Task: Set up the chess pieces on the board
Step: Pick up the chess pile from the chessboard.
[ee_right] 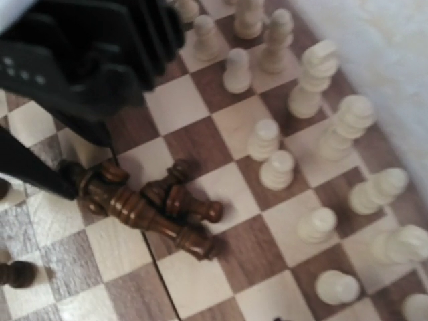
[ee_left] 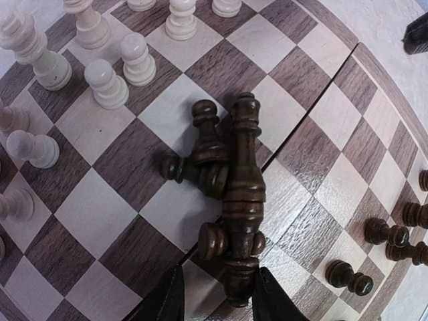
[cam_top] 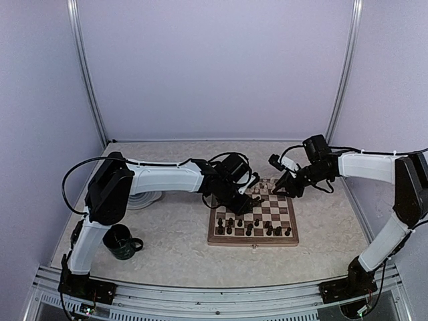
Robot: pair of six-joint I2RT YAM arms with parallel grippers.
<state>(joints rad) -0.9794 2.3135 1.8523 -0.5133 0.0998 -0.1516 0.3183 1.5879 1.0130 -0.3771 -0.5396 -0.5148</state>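
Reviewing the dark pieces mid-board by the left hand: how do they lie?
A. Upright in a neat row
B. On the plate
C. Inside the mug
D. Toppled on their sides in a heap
D: the dark pieces lie on their sides, heaped together on the board, and the left hand straddles the narrow end of the tallest piece.

Soft, even light, faint shadows; the board (ee_left: pixel 321 134) bows at the left wrist view's edges and blurs in the right's.
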